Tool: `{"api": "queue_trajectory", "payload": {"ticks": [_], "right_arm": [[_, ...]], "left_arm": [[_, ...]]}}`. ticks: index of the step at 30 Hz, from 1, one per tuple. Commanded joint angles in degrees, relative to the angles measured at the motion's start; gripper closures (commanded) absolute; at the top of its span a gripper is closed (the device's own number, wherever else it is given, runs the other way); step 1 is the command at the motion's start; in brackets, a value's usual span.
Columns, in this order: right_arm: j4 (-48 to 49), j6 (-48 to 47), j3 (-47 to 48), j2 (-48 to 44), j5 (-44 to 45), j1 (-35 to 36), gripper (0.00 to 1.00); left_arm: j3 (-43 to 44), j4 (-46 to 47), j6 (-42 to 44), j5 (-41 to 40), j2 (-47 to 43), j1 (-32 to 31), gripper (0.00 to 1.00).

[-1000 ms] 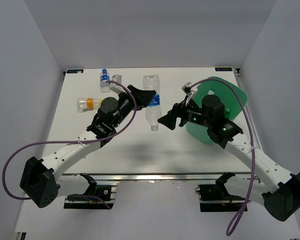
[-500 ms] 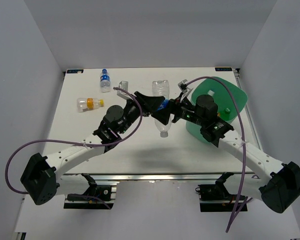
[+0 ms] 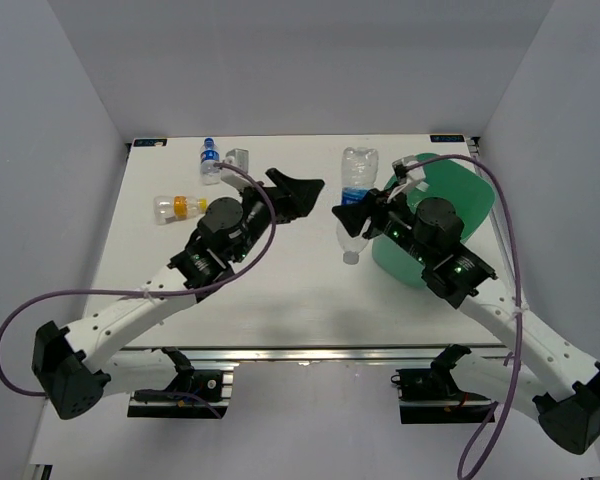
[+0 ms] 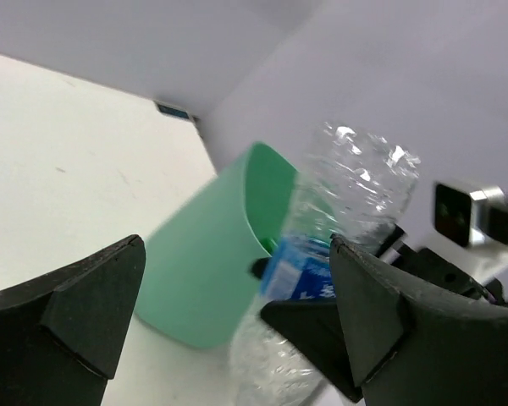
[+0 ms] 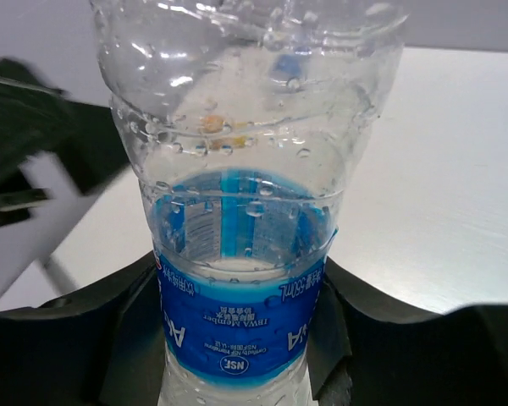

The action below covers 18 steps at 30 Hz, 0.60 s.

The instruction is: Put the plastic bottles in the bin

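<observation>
A clear plastic bottle with a blue label [image 3: 357, 180] is held off the table, its cap end pointing toward the near edge. My right gripper [image 3: 360, 212] is shut on its labelled middle [image 5: 241, 321], a black finger [image 5: 123, 321] pressing each side. The mint-green bin [image 3: 462, 192] sits just right of that bottle, its mouth [image 4: 267, 190] facing up. My left gripper [image 3: 302, 194] stands open to the left of the bottle [image 4: 356, 186], touching nothing. Two more bottles lie at the far left: a small blue-labelled one [image 3: 211, 160] and a clear one with an orange band [image 3: 177, 206].
White walls close in the table [image 3: 280, 290] at the back and both sides. A purple cable loops from each arm, the right one [image 3: 500, 210] arching over the bin. The right arm's black links [image 3: 450, 260] lie across the bin's near side.
The bottle passed from the left gripper to the right. The left opened and drew back leftward; the right shut on the bottle and carried it right, close to the bin.
</observation>
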Motion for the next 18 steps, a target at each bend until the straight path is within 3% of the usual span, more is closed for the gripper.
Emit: {"api": "queue_trajectory", "payload": {"ticks": [1, 6, 8, 11, 18], "right_arm": [[-6.5, -6.2, 4.8, -2.4, 14.0, -0.3, 0.72], [-14.2, -13.7, 14.4, -2.0, 31.2, -2.8, 0.76], [-14.7, -15.5, 16.6, -1.8, 32.7, -4.7, 0.76], [-14.1, -18.4, 17.0, -1.5, 34.1, -8.4, 0.76], [-13.7, -19.0, 13.0, 1.0, 34.4, -17.6, 0.67]], "left_arm": [[4.2, -12.0, 4.7, -13.2, -5.9, -0.1, 0.02], [8.1, -29.2, 2.9, -29.0, -5.5, 3.5, 0.02], [7.1, -31.7, 1.6, -26.9, -5.0, 10.7, 0.02], [5.3, -33.0, -0.6, -16.7, -3.1, 22.6, 0.02], [2.6, -37.4, -1.9, -19.1, 0.4, 32.2, 0.02]]}}
